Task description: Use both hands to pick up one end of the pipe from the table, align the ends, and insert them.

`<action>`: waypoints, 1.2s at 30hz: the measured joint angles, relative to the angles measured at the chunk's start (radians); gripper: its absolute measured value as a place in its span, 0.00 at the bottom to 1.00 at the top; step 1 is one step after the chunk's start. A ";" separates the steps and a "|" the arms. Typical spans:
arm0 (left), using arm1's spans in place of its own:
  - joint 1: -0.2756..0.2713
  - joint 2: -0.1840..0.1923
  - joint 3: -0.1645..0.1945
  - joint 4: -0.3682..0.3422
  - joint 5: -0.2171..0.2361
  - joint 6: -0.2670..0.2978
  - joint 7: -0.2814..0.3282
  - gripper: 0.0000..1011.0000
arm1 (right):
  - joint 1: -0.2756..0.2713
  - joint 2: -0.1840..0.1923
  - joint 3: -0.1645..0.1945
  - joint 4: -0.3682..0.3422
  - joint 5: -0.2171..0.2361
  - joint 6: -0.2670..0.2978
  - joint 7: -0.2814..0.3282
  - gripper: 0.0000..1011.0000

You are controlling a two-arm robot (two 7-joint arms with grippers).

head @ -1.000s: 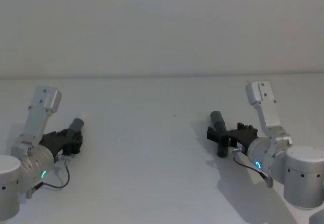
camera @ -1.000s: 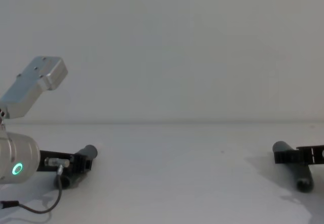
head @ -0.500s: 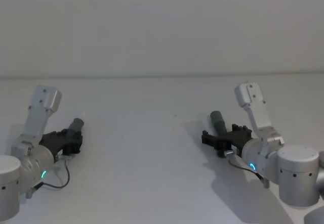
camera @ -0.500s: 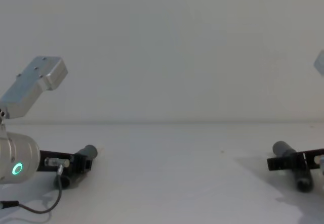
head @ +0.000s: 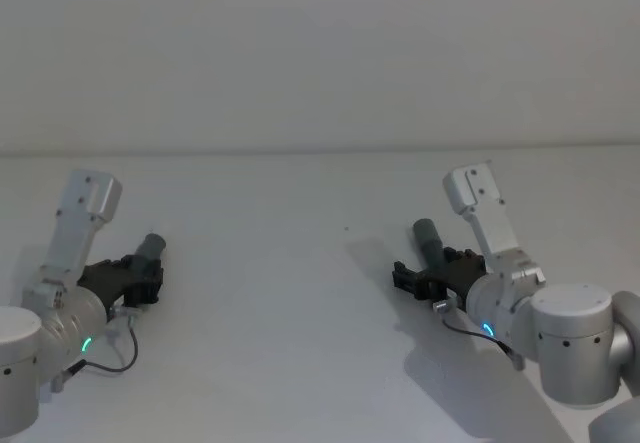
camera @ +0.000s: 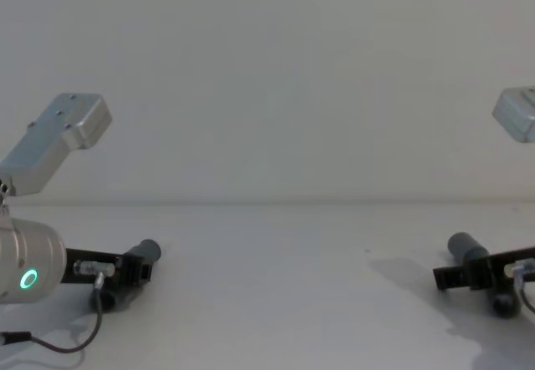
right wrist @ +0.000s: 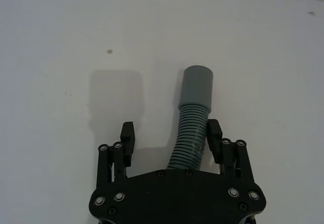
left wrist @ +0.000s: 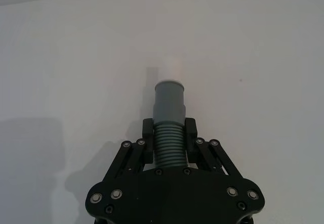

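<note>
On the white table (head: 290,323) lie two grey corrugated pipe pieces. My left gripper (left wrist: 169,133) at the left is shut on the ribbed part of one piece (left wrist: 168,100), whose smooth grey end (left wrist: 172,70) juts out past the fingers; the head view shows this gripper (head: 148,271) low over the table. At the right, my right gripper (right wrist: 170,132) is open around the other pipe piece (right wrist: 195,95), which rests beside one finger (right wrist: 214,132) with a wide gap to the other. Its smooth grey cuff (head: 427,235) points away from the gripper (head: 433,268).
A pale wall stands behind the table's far edge (head: 320,151). Bare table surface lies between the two arms. A thin cable (head: 118,348) loops off the left wrist.
My right arm has swung toward the middle, its open gripper shifting left around the pipe piece, which has hardly moved. The left arm and its pipe piece are unchanged.
</note>
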State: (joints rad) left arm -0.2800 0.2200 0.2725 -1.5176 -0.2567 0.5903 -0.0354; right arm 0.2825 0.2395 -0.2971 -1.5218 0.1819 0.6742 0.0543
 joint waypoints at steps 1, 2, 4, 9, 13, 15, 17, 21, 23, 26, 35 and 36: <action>0.000 0.000 0.000 0.000 0.000 0.000 0.000 0.32 | 0.000 0.000 0.000 0.000 0.000 0.000 0.000 0.83; 0.000 0.000 0.000 0.000 0.000 0.000 0.000 0.32 | 0.002 0.000 -0.002 0.001 -0.002 0.001 0.000 0.79; 0.000 0.000 0.000 0.000 0.000 0.000 0.000 0.32 | 0.002 0.000 -0.004 0.002 -0.003 0.002 0.001 0.74; 0.000 0.000 0.000 0.000 0.000 0.000 0.000 0.32 | 0.005 0.001 -0.009 0.003 -0.008 0.004 0.001 0.59; 0.000 0.000 0.000 0.000 0.000 0.000 0.000 0.32 | 0.007 0.001 -0.011 0.005 -0.010 0.005 0.001 0.46; 0.000 0.000 0.000 0.000 0.000 0.000 0.000 0.32 | 0.007 0.001 -0.012 0.005 -0.011 0.006 0.001 0.37; 0.000 0.000 0.000 0.000 0.000 0.000 0.000 0.32 | 0.008 0.001 -0.012 0.005 -0.011 0.006 0.002 0.33; 0.000 0.000 0.000 0.000 0.000 0.000 0.000 0.32 | 0.008 0.002 -0.014 0.006 -0.012 0.007 0.002 0.25; 0.000 0.000 0.000 0.000 0.000 0.000 0.000 0.32 | 0.008 0.002 -0.014 0.006 -0.013 0.008 0.002 0.23; 0.000 0.000 0.000 0.000 0.000 0.000 0.000 0.32 | 0.009 0.002 -0.015 0.006 -0.013 0.008 0.002 0.22; 0.000 0.000 0.000 0.000 0.000 0.000 0.000 0.32 | 0.010 0.002 -0.016 0.007 -0.015 0.009 0.002 0.22; 0.000 0.000 0.000 0.000 0.000 0.000 0.000 0.32 | 0.010 0.002 -0.016 0.007 -0.015 0.009 0.002 0.22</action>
State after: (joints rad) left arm -0.2800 0.2201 0.2725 -1.5177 -0.2566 0.5905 -0.0354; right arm 0.2921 0.2414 -0.3128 -1.5148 0.1673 0.6831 0.0564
